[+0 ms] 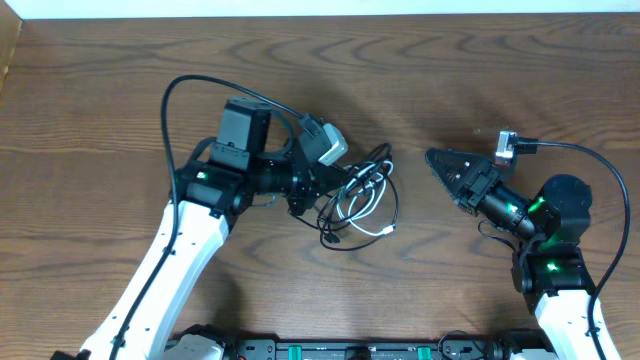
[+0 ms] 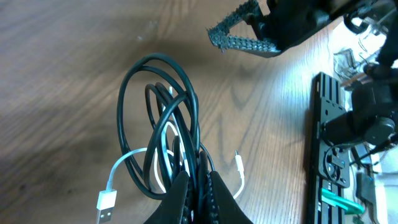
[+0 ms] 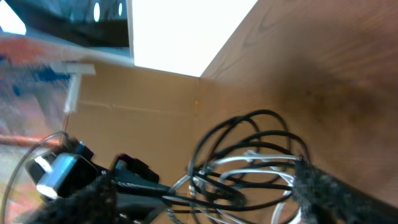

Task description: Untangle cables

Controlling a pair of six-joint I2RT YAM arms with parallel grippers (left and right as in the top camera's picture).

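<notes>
A tangled bundle of thin black cables (image 1: 357,192) with one white cord (image 1: 378,229) hangs in the air above the table's middle. My left gripper (image 1: 312,188) is shut on several black strands at the bundle's left side; the left wrist view shows its jaws (image 2: 199,190) pinching the black loops (image 2: 158,106). The white cord's USB plug (image 2: 106,202) and small plug end (image 2: 237,163) hang free. My right gripper (image 1: 437,160) is open and empty, a short way right of the bundle and not touching it. In the right wrist view the loops (image 3: 249,158) sit ahead between its spread fingers (image 3: 205,186).
A cardboard wall (image 1: 8,50) stands at the table's left edge and also shows in the right wrist view (image 3: 143,99). A black mounting rail (image 1: 340,350) runs along the front edge. The right gripper's ribbed finger (image 2: 239,34) shows in the left wrist view.
</notes>
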